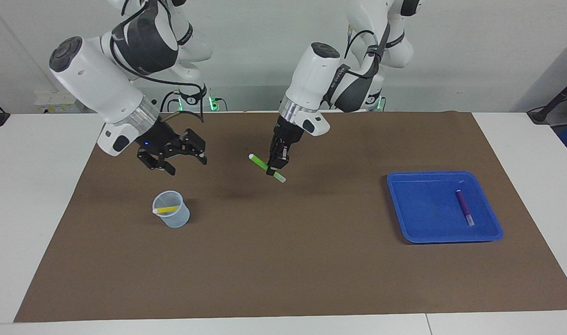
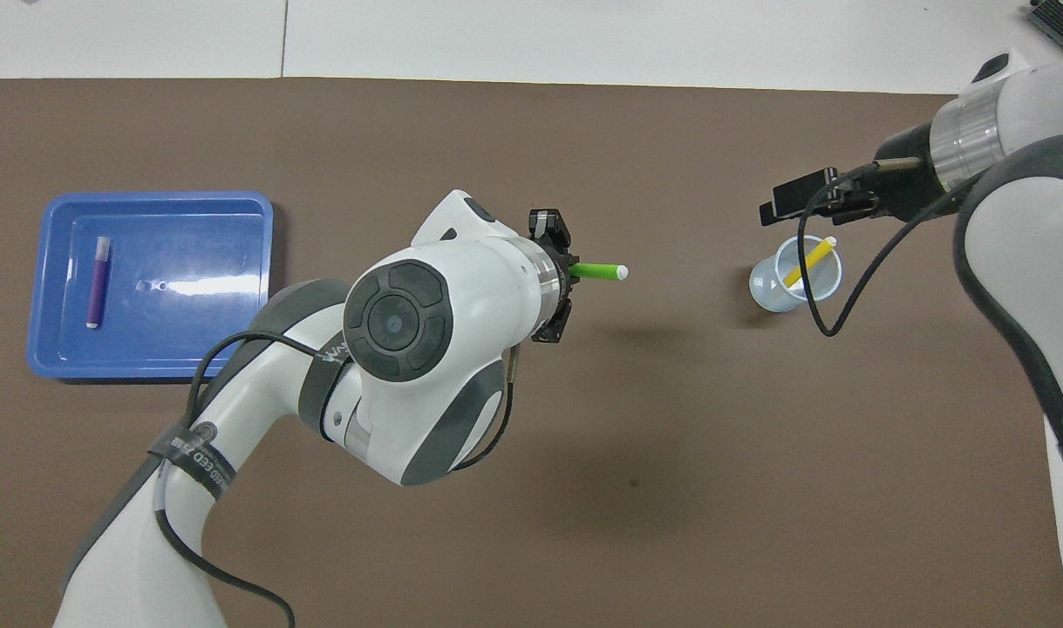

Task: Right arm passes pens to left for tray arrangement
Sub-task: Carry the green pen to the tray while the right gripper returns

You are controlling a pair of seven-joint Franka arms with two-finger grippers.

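The left gripper (image 1: 277,166) is holding the green pen (image 1: 266,167) up over the middle of the brown mat (image 1: 283,260), jaws clamped on it. The right gripper (image 1: 171,156) is hanging over the cup (image 1: 171,215), jaws spread and empty. The purple pen (image 1: 464,207) is lying in the blue tray (image 1: 404,218); the yellow pen (image 1: 166,210) is sitting in the cup, waiting. One done, two to go.

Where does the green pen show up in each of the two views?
Facing view: the green pen is just left of centre, tilted in the air, gripped by the left gripper.
Overhead view: the green pen sticks out from the left gripper, near the centre.
Shared landmark: the cup with the yellow pen.
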